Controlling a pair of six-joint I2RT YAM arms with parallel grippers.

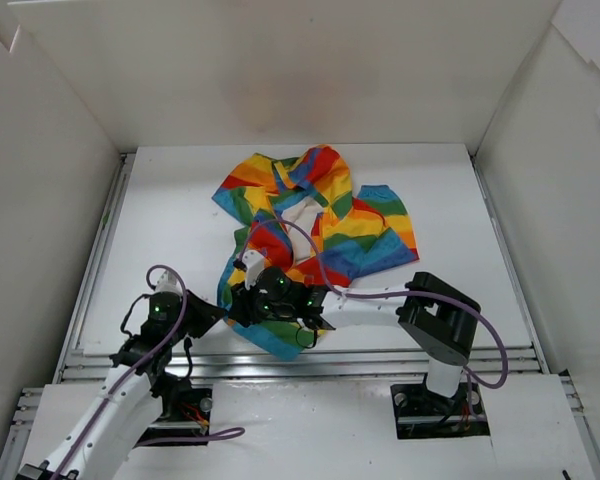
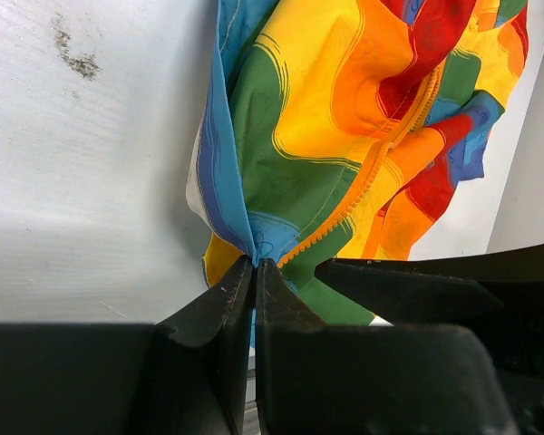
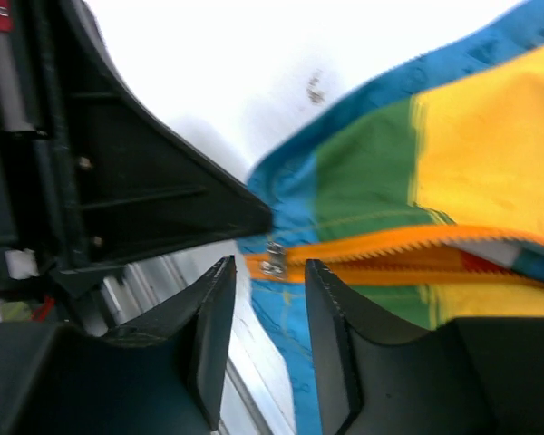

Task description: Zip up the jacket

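In the middle of the white counter (image 1: 180, 230) lies the jacket (image 1: 355, 225). It is all bunched up, with its bottom edge close to the two arms and its top end far from them. Both hands meet at that near bottom edge.

The left hand (image 2: 255, 268) has its two fingers pressed tight together. It pinches the blue bottom corner of the jacket, right beside where the zipper (image 2: 385, 149) begins. The right hand (image 3: 270, 285) has its fingers spread apart, and nothing is held in them. The little silver zipper pull (image 3: 274, 258) sits just in front of the gap between those fingers, at the very bottom of the orange zipper. I cannot tell if a finger touches it.

From the pull, the zipper runs in one long line away from both hands, up the front of the jacket toward its top. I think almost none of it is zipped yet.

The right hand is the one nearer to the pull. So I think it has to close on the pull and drag it along that line, away from the left hand. The left hand's job is to hold the bottom edge back, so the cloth goes tight and does not bunch up.
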